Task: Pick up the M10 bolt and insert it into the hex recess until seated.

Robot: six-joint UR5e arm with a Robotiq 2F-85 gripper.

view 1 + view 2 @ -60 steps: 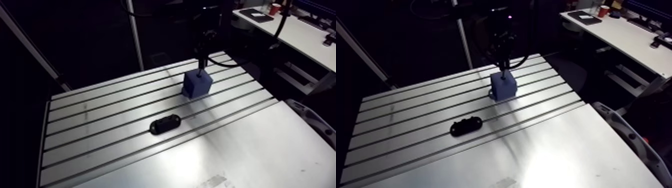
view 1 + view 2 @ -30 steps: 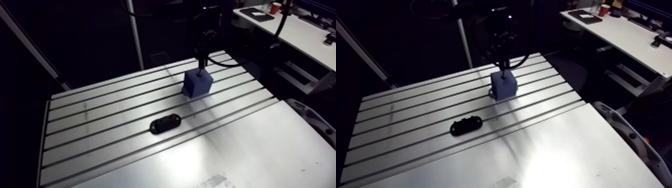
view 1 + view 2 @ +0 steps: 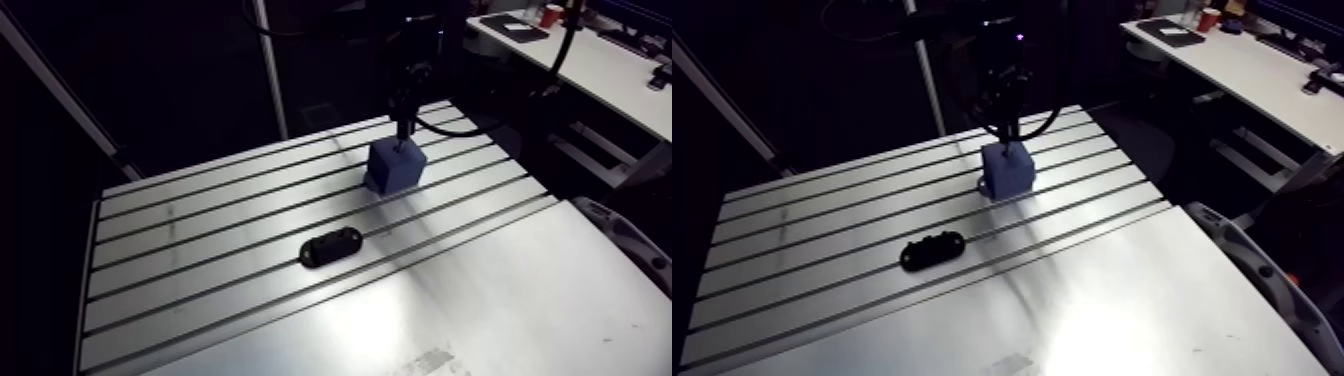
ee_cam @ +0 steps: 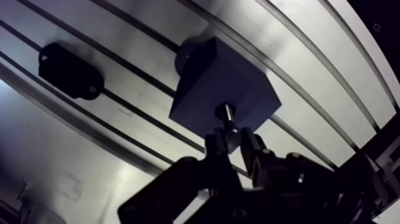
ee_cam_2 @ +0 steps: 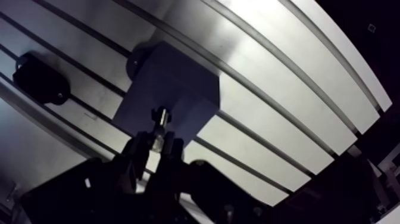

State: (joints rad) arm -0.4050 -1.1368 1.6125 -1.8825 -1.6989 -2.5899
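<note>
A blue block [image 3: 394, 167] with the recess in its top face stands on the slotted table [image 3: 200, 260], toward the far side. My gripper [image 4: 233, 142] hangs straight over it, shut on the M10 bolt [image 4: 227, 117], whose free end points down at the block's top face [image 4: 232, 83]. In the wrist view the bolt's tip is at the recess in that face; whether it touches the block cannot be told. The recess itself shows dark around the bolt's tip.
A black oblong part [image 3: 330, 246] lies across a slot nearer the table's middle, well apart from the block. A round dark foot [image 4: 186, 52] shows at the block's left side. The table's plain smooth plate [image 3: 480, 310] spreads at the front right.
</note>
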